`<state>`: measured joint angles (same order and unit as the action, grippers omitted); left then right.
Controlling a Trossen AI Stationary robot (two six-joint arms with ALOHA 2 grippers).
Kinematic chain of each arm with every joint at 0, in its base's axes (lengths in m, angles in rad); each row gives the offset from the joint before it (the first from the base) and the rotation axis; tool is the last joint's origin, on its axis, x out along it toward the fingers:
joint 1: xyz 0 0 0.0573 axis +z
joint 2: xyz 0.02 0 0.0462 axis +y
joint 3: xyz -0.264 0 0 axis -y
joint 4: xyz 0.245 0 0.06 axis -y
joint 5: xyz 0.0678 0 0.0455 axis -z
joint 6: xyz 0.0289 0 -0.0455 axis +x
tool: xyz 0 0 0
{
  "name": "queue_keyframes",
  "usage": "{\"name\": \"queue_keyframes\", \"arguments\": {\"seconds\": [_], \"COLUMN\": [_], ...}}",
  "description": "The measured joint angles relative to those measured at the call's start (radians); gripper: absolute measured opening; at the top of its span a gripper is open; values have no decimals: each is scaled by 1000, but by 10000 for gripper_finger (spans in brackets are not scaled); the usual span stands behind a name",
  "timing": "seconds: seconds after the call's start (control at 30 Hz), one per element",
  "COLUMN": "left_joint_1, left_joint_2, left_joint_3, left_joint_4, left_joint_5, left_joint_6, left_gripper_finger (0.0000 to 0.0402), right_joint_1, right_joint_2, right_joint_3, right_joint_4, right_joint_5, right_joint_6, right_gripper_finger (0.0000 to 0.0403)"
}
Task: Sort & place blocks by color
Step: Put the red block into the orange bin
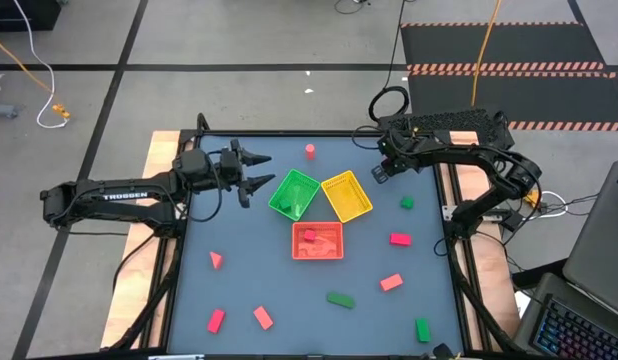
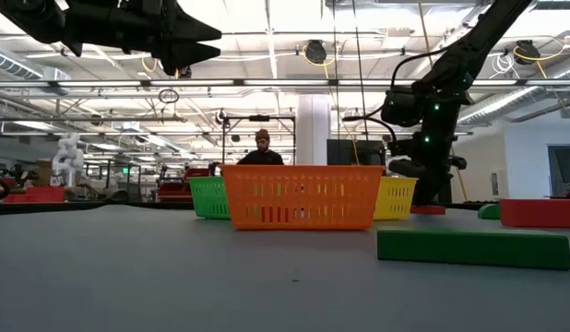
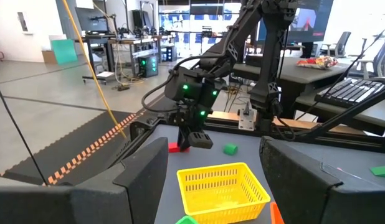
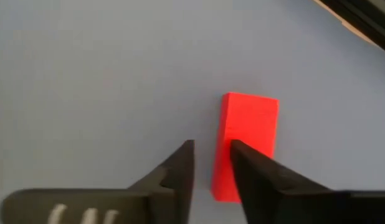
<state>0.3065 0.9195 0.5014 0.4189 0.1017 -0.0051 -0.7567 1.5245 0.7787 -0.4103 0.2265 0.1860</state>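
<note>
A: From above, the right gripper point(image 1: 380, 171) hangs over the table's far corner, the red brick hidden under it; the left gripper point(image 1: 257, 169) waits with fingers spread beside the green tray point(image 1: 294, 193).

B: And at the right wrist?

A: Its fingers point(image 4: 180, 171) are nearly together, holding nothing; the red brick point(image 4: 245, 144) lies just past the tips. It looks light, rigid, smooth: best pinched across the long flat sides.
</note>
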Motion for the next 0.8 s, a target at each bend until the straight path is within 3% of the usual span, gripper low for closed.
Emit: {"name": "queue_keyframes", "arguments": {"seconds": [0.17,0.33,0.53,0.8], "left_joint_1": [0,0,0,0], "left_joint_2": [0,0,0,0], "left_joint_3": [0,0,0,0], "left_joint_4": [-5,-16,-26,-26], "left_joint_5": [0,0,0,0], "left_joint_6": [0,0,0,-3], "left_gripper_finger": [253,253,253,253], "right_joint_1": [-2,-1,-17,-68], "right_joint_2": [-24,-103,-176,-170], "right_joint_3": [-5,-5,-10,-163], "right_joint_4": [-10,-7,-27,83], "right_joint_5": [10,30,65,55], "right_joint_6": [12,10,8,14], "right_gripper_finger": [178,222,228,215]}}
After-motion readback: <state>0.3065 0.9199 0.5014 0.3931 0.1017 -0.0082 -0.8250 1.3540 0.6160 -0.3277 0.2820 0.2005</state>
